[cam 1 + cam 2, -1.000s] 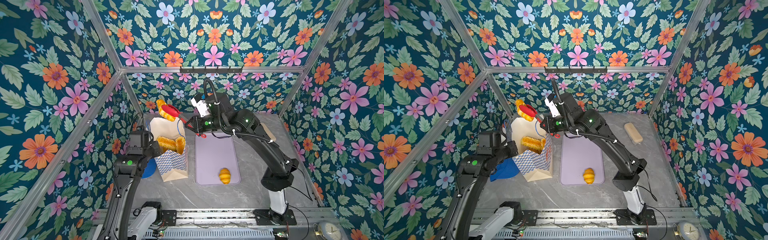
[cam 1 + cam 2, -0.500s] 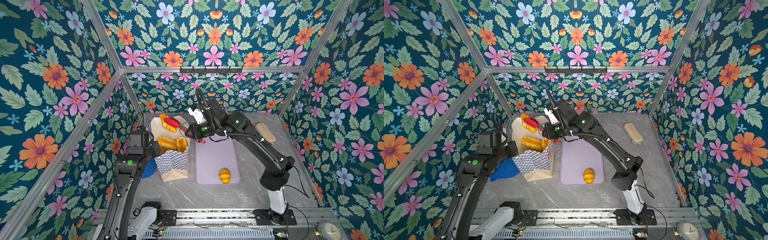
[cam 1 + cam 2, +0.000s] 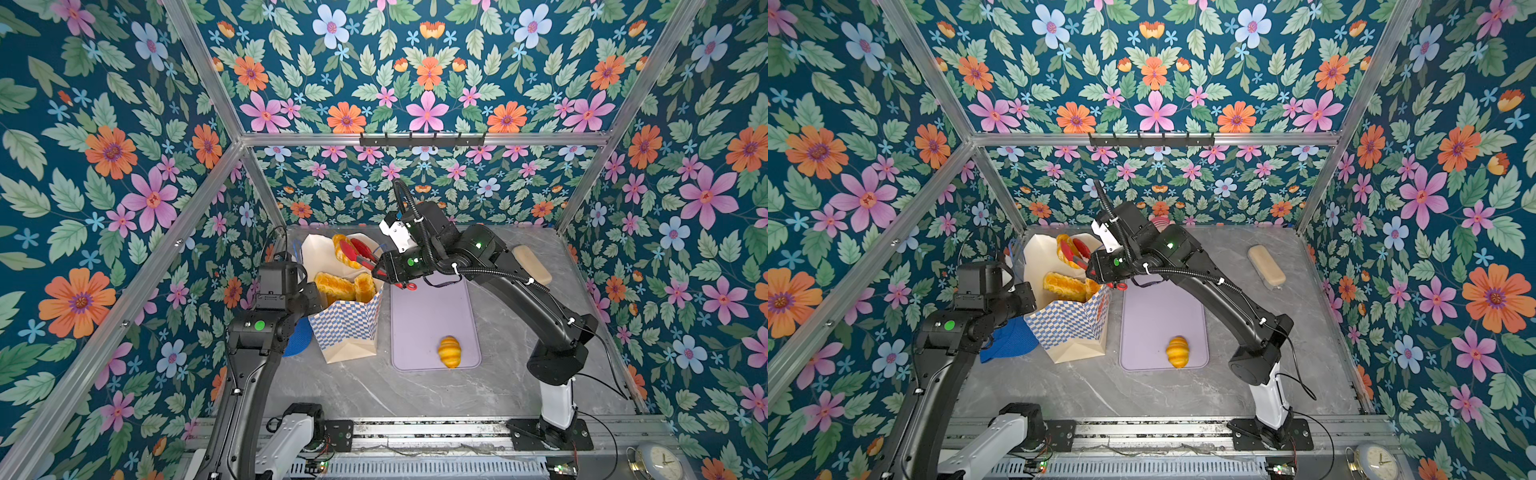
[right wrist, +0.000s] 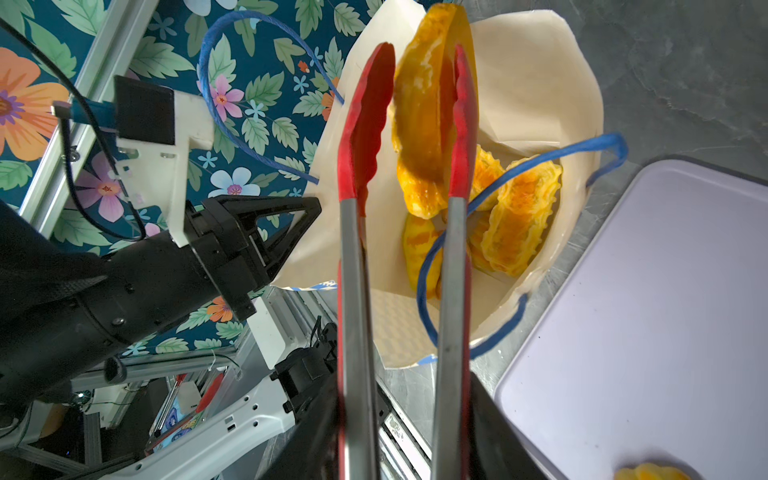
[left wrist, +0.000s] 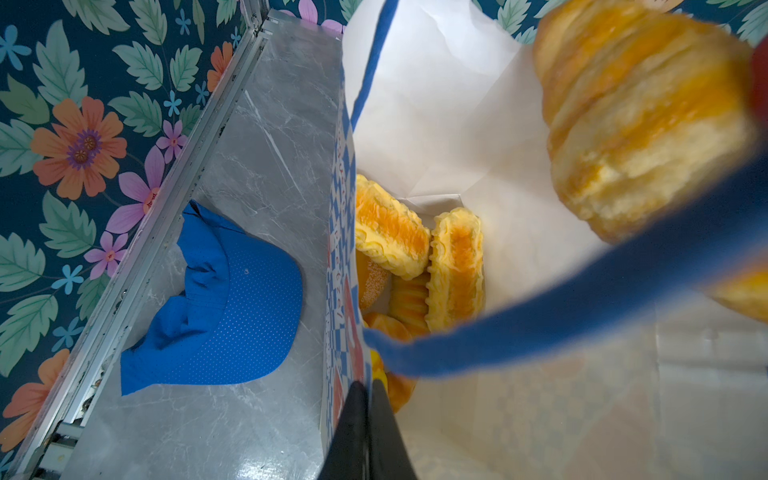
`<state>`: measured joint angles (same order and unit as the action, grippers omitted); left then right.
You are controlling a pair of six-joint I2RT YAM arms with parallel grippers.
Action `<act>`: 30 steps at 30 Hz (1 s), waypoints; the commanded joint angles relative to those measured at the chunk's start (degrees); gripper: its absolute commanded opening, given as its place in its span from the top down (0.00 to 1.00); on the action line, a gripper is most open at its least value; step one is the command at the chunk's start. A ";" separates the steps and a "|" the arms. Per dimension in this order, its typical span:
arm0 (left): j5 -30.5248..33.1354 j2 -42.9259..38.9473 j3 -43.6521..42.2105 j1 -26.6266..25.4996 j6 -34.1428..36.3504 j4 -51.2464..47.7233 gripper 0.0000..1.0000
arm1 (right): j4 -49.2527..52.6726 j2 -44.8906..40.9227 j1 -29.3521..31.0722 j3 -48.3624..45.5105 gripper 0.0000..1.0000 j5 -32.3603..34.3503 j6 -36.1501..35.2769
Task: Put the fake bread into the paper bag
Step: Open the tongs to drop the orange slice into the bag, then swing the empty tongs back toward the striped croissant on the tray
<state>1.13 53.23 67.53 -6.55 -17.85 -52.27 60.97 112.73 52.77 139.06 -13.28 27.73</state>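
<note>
1. The right claw (image 4: 401, 432) gripped red-tipped metal tongs (image 4: 451, 257), their tips loose around a glossy ridged, curved fake bread (image 4: 424, 120) above the mouth of the cream checkered paper bag (image 3: 347, 328).
2. The left claw (image 5: 368, 419) was closed on the bag's rim.
3. The pastry could catch the blue cord handle (image 5: 582, 299) or piled loaves (image 5: 390, 237) and tumble outside.
4. The bag's orange lettering (image 5: 340, 291) was unreadable.

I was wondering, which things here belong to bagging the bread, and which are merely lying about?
Job: paper bag; pastries already inside it; curved pastry between the red tongs; croissant on the purple mat.
Lying about: blue cap; beige block; clock.
</note>
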 commanded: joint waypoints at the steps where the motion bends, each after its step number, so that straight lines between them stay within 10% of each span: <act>1: -0.25 -0.23 -0.10 0.09 -0.03 -0.01 0.92 | -0.73 -0.78 0.10 0.19 0.53 -0.15 -0.61; 30: -0.90 0.27 -1.08 0.05 -0.07 1.25 0.91 | 0.09 -6.57 -0.16 3.92 0.53 15.70 -4.39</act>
<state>0.64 53.41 66.72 -6.55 -17.85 -52.16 62.48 108.14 52.62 144.84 -2.42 24.97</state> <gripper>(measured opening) 0.091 0.465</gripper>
